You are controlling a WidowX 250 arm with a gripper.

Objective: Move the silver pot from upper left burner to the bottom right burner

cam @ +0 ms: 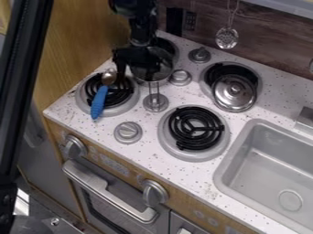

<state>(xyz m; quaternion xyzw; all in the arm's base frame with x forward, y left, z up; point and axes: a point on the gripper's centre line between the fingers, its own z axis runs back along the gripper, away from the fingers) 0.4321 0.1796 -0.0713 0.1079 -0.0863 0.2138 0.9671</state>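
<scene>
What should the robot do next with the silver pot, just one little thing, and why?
I think the end effector should make sure of its hold on the silver pot before lifting. It is right at the pot, which sits at the upper left burner, while the bottom right burner shows its whole black coil.

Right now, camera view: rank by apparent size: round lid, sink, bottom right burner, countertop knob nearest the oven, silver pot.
1. Sink, even cut off by the edge
2. Bottom right burner
3. Round lid
4. Countertop knob

Silver pot: partly hidden, can't rank it.
</scene>
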